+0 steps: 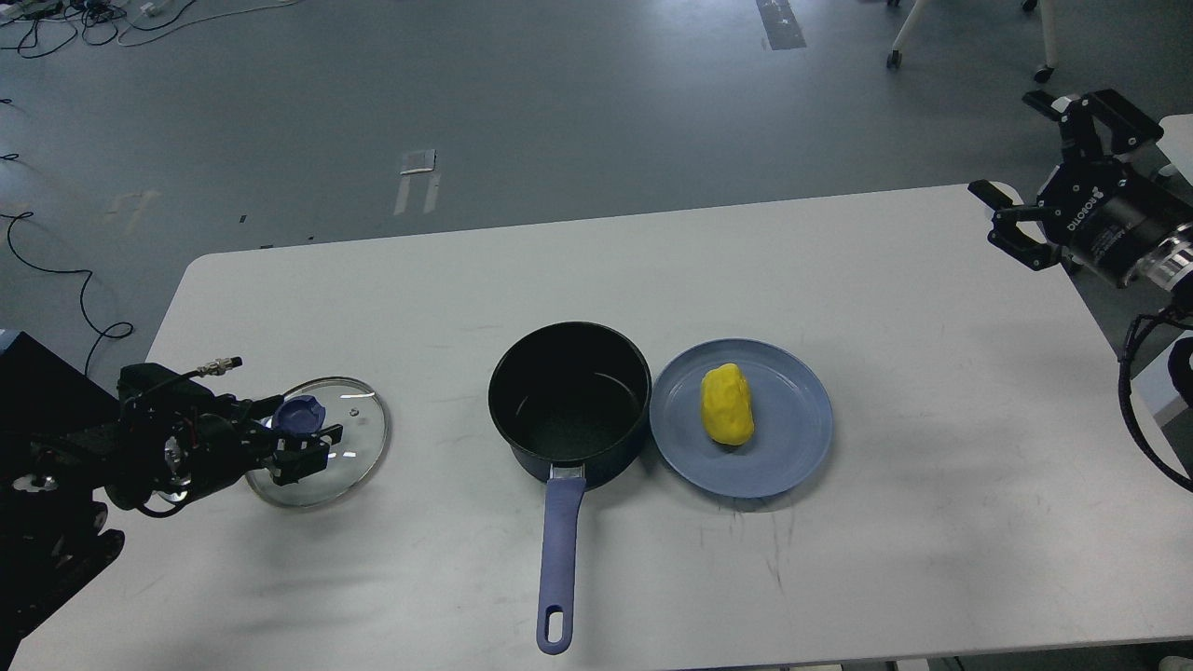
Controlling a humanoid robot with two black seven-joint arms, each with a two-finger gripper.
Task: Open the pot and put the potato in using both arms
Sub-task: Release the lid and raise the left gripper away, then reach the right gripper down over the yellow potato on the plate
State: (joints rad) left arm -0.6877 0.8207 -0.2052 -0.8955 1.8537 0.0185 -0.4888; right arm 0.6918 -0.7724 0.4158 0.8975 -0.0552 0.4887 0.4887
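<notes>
Head view, potato (pixel 727 403) well left of spread right claw (pixel 1037 160), left claw (pixel 308 431) at lid knob (pixel 298 413), grip unclear

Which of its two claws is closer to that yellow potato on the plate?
The right gripper, up beyond the plate's far right. The left gripper is farther, past the pot, at the glass lid's knob.

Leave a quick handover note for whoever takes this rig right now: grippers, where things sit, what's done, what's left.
Left gripper: at the blue knob of the glass lid, which is at the table's left; grip unclear.
Right gripper: open, empty, raised at the far right.
Pot: uncovered, empty, mid-table, handle toward the robot.
Potato: on the blue plate right of the pot.
Done: lid off.
Left: put the potato into the pot.
</notes>
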